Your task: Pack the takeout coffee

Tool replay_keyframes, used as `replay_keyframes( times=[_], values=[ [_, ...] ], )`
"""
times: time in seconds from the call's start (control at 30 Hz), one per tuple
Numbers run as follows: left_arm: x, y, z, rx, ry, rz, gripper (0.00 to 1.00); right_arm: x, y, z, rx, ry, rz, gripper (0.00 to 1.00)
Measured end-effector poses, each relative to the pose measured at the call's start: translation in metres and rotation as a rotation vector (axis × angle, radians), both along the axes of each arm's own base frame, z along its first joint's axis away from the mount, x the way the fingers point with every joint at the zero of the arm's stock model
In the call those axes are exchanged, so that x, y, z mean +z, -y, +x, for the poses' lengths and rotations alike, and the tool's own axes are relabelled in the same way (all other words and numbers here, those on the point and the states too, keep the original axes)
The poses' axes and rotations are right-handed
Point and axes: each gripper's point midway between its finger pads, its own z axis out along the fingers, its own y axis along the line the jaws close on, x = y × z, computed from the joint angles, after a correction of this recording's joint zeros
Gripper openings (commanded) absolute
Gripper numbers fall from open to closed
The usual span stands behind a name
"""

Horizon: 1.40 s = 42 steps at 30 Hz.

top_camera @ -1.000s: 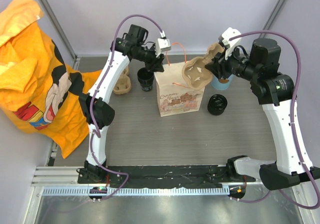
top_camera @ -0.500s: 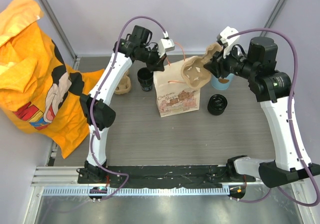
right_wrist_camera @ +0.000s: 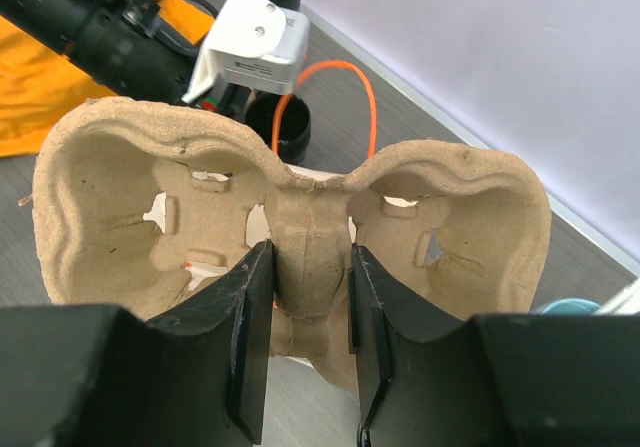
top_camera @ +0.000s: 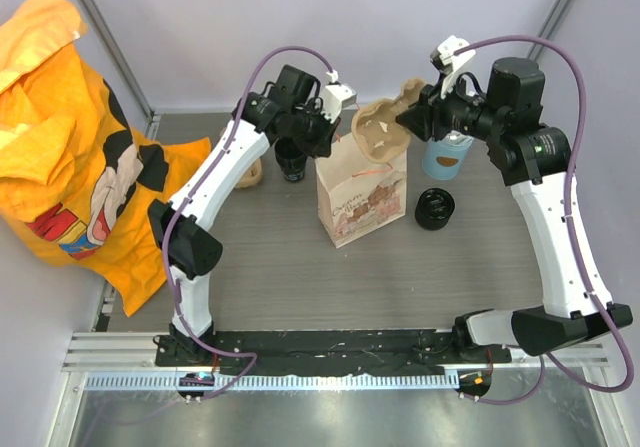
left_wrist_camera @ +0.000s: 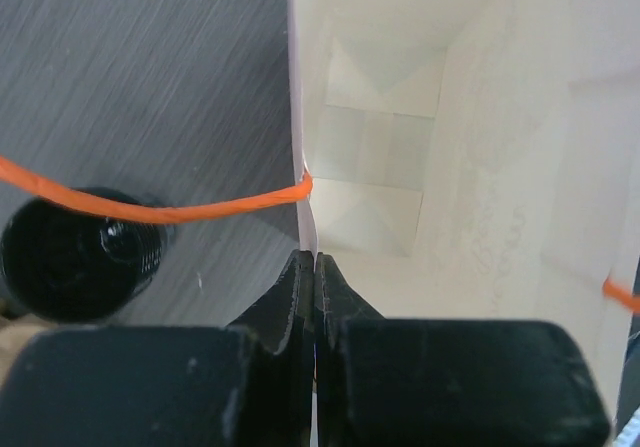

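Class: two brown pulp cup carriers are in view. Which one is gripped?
The carrier over the paper bag, its middle ridge pinched by the right gripper; the other carrier sits on the table beside the left arm, untouched.

Bright, even light leaves only soft, faint shadows on the tabletop (top_camera: 280, 257) beside the paper bag (top_camera: 362, 192). In the left wrist view the bag's inside is washed out near white and the left tool (left_wrist_camera: 314, 267) is blurred. The right tool (right_wrist_camera: 308, 252) is soft, the pulp cup carrier (right_wrist_camera: 120, 197) sharp.

Left pincer (left_wrist_camera: 315, 262) shut tight; right pincer (right_wrist_camera: 307, 267) clamped part-open; both arms extended forward.
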Motion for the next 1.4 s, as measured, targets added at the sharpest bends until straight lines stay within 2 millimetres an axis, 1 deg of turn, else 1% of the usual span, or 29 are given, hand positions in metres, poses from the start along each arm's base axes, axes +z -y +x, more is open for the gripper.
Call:
replay_keyframes(
  times=[0.1, 0.23, 0.43, 0.5, 0.57, 0.67, 0.83, 1.1, 1.4],
  values=[
    [-0.001, -0.004, 0.003, 0.09, -0.028, 0.001, 0.0, 0.009, -0.007, 0.0, 0.022, 0.009, 0.034, 0.35],
    [0.0, -0.008, 0.006, 0.182, -0.043, 0.006, 0.0, 0.012, -0.015, 0.001, 0.051, 0.001, 0.068, 0.35],
    [0.011, -0.003, -0.006, 0.25, -0.056, -0.013, 0.0, 0.015, -0.026, 0.004, 0.084, -0.013, 0.124, 0.35],
    [0.016, -0.001, -0.01, 0.265, -0.062, -0.03, 0.0, 0.01, -0.03, 0.004, 0.097, -0.033, 0.146, 0.35],
    [0.02, 0.001, -0.014, 0.279, -0.074, -0.046, 0.0, 0.002, -0.033, 0.004, 0.108, -0.066, 0.165, 0.35],
    [0.021, 0.001, -0.018, 0.301, -0.095, -0.061, 0.0, -0.009, -0.038, 0.003, 0.12, -0.118, 0.19, 0.35],
    [0.015, -0.004, -0.029, 0.322, -0.143, -0.064, 0.0, -0.021, -0.044, 0.005, 0.144, -0.171, 0.214, 0.35],
    [-0.002, -0.014, -0.057, 0.309, -0.216, -0.05, 0.0, -0.036, -0.051, 0.006, 0.185, -0.22, 0.217, 0.34],
    [0.0, -0.015, -0.062, 0.287, -0.197, -0.07, 0.0, -0.06, -0.057, 0.002, 0.245, -0.285, 0.193, 0.34]
  ],
)
